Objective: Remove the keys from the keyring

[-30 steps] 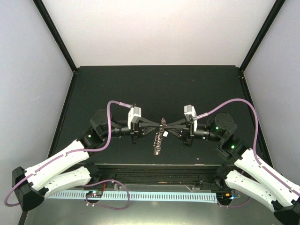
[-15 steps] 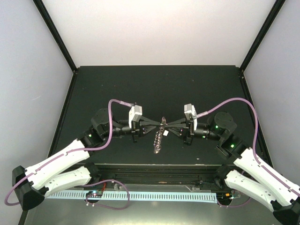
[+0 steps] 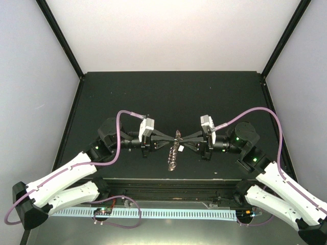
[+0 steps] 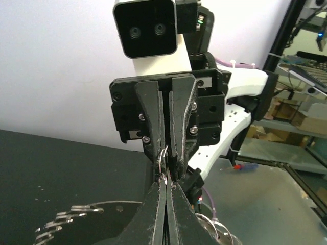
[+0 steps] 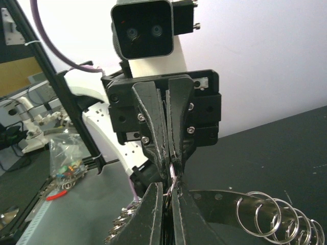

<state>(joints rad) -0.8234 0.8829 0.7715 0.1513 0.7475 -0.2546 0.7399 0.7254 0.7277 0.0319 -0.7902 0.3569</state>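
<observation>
mid-frame in the top view, left gripper [image 3: 169, 140] and right gripper [image 3: 186, 139] both pinch the hanging keyring [image 3: 174, 153] tip to tip, so pulling apart could slip the thin wire free and drop it.

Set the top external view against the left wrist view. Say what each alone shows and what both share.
Top external only: both arms whole, and the keyring seen edge-on over the black table. Left wrist only: a close look at a small wire loop pinched in the right gripper, with the right wrist camera above it. Both: the left gripper and right gripper meeting tip to tip, each shut on the keyring.
</observation>
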